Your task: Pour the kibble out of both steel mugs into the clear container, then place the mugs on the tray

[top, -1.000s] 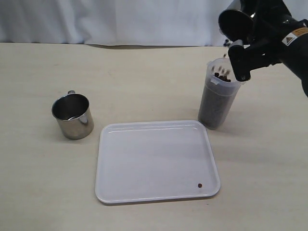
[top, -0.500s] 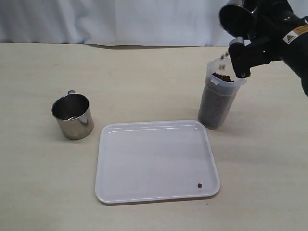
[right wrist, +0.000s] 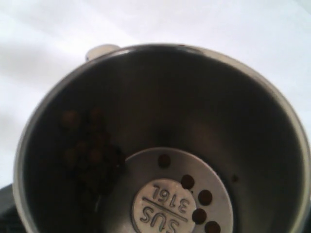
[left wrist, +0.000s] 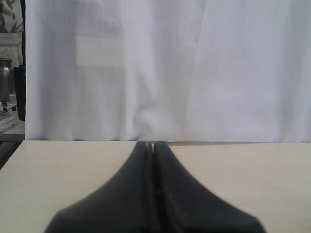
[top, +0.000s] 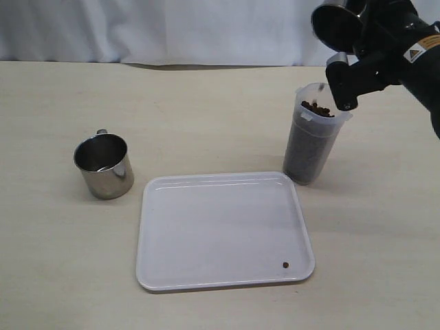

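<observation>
1. Surface: a pale wooden table [top: 206, 103] backed by a white curtain [top: 172, 31]. The tray [top: 220, 227] lies flat on the table and serves as reference for all positions below.
2. The clear container [top: 311, 148] stands upright just beyond the tray's far right corner, filled nearly to its rim section with kibble [top: 316, 108]. One stray pellet [top: 285, 264] lies on the tray near its near right corner.
3. The held steel mug [top: 337, 27] is raised high above the container, beyond the tray's far right corner, and tipped mouth-down. The right wrist view shows a few pellets [right wrist: 194, 194] on its base and a small cluster [right wrist: 90, 155] on its wall.
4. The standing steel mug [top: 104, 167] sits upright off the tray's left edge, near the far left corner, well apart from the container. It appears empty.
5. The right gripper [top: 354, 51] is clamped on the held steel mug. The left gripper [left wrist: 153, 150] is clenched with nothing between its jaws; its position relative to the tray cannot be told.
6. Handling, judged:
   - Both mugs are rigid, light when empty, and polished, so likely slippery. A grip across the wall below the rim, or at the loop handle, looks safest.
   - The container is tall, narrow and now top-heavy. A knock from the mug or finger could topple it.
7. Stage, judged: pouring nearly complete; placing both mugs on the tray not yet done.
</observation>
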Controlling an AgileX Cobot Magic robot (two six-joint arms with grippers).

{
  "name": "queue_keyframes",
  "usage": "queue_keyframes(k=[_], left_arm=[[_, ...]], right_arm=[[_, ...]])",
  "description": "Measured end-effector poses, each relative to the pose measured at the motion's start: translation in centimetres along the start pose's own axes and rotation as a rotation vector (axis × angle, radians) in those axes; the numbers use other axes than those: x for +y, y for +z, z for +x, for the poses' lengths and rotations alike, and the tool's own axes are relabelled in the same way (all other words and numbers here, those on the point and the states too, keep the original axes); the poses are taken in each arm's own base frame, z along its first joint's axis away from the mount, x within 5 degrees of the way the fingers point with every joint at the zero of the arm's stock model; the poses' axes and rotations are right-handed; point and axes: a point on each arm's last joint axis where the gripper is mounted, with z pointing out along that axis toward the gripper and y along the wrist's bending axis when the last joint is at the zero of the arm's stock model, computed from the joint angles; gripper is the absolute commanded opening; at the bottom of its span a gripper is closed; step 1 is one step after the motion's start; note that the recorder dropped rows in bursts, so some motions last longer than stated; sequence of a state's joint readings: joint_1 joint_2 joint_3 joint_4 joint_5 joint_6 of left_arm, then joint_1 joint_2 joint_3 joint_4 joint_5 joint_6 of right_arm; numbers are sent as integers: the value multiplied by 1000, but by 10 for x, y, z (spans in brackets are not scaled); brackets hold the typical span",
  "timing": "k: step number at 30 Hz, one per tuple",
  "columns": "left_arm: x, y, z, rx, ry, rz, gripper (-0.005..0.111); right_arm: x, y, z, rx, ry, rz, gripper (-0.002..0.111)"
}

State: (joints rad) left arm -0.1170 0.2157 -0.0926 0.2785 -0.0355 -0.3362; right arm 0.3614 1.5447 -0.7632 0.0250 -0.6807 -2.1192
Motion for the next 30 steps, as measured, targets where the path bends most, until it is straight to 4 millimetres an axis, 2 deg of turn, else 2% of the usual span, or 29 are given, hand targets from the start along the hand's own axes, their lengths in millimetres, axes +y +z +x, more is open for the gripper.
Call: queue_keyframes(k=[27, 30], left_arm=[[0, 0, 0, 0, 0, 0, 0], [0, 0, 0, 0, 0, 0, 0]], right_arm=[[8, -1, -6, -64, -20, -76, 5], [5, -1, -5, -53, -30, -43, 5]])
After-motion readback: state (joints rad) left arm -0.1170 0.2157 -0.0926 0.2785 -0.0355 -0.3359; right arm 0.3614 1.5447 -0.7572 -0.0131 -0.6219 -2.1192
